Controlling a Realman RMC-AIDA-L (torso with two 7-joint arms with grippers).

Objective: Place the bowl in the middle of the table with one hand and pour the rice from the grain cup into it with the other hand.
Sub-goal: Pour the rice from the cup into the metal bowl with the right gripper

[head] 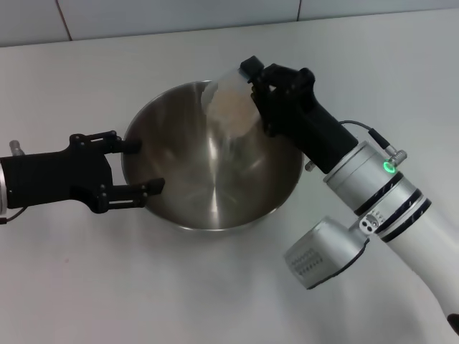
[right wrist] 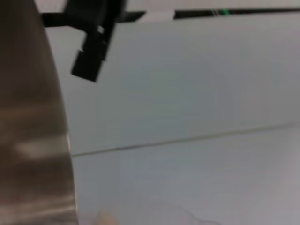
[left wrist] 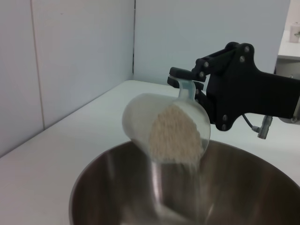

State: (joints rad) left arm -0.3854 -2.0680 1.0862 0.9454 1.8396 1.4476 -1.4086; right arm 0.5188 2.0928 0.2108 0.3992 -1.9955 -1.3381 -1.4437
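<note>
rice (left wrist: 176,133) in tilted grain cup (left wrist: 161,124), head and left-wrist

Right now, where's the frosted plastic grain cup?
Head view: the frosted plastic grain cup is tipped over the steel bowl's far rim, held by the right gripper.

So the large round stainless-steel mixing bowl (head: 215,172) sits on the plain flat white tabletop (head: 107,287), roughly mid-table. The left black two-finger gripper (head: 140,166) is at the bowl's left side, one finger near the rim and one lower reaching over the rim. The right black gripper (head: 252,80) comes in from the right and reaches over the bowl's far rim, closed on the handle of the small translucent frosted plastic cup (head: 231,107). The cup hangs tipped above the bowl's inside, and the small off-white rice grains (left wrist: 176,133) sit at its mouth, spilling down into the bowl.
</note>
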